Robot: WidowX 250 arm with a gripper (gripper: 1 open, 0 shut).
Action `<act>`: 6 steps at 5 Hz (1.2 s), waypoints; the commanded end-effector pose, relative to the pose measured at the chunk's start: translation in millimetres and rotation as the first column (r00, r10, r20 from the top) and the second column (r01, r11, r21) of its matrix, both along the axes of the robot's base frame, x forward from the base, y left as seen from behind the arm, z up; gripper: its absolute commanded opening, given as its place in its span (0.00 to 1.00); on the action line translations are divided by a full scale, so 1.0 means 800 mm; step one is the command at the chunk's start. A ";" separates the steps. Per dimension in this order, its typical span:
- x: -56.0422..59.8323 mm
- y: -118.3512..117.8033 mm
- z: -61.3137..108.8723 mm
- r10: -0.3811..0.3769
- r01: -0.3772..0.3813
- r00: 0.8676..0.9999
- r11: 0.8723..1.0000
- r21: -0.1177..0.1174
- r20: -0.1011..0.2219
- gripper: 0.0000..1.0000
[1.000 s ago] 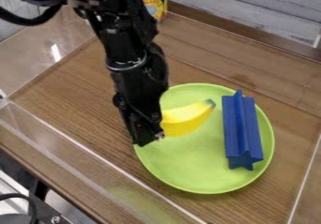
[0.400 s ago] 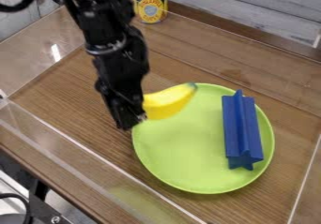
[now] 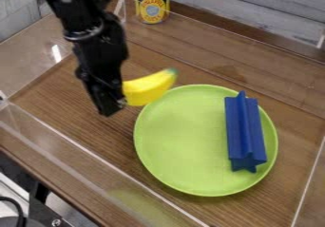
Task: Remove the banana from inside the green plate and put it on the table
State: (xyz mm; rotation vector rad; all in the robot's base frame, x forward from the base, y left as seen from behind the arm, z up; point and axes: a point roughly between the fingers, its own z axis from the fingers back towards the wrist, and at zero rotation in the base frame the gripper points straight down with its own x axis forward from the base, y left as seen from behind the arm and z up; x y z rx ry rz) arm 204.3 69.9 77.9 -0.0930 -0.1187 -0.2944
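The yellow banana (image 3: 150, 85) hangs just above the table (image 3: 203, 50), past the green plate's (image 3: 191, 141) upper-left rim. My black gripper (image 3: 114, 100) is shut on the banana's left end, with the arm reaching down from the top left. The banana's right tip still overhangs the plate's edge. The fingertips themselves are partly hidden behind the banana.
A blue ridged block (image 3: 244, 131) lies on the plate's right side. A small can (image 3: 152, 5) stands at the back of the table. Clear acrylic walls (image 3: 51, 150) run along the table's edges.
The gripper has lifted the banana off the plate and carried it up and to the left, from the plate's left part to just beyond its rim.
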 end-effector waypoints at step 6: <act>-0.010 0.058 -0.042 0.008 -0.008 1.000 0.999 0.047 0.018 0.00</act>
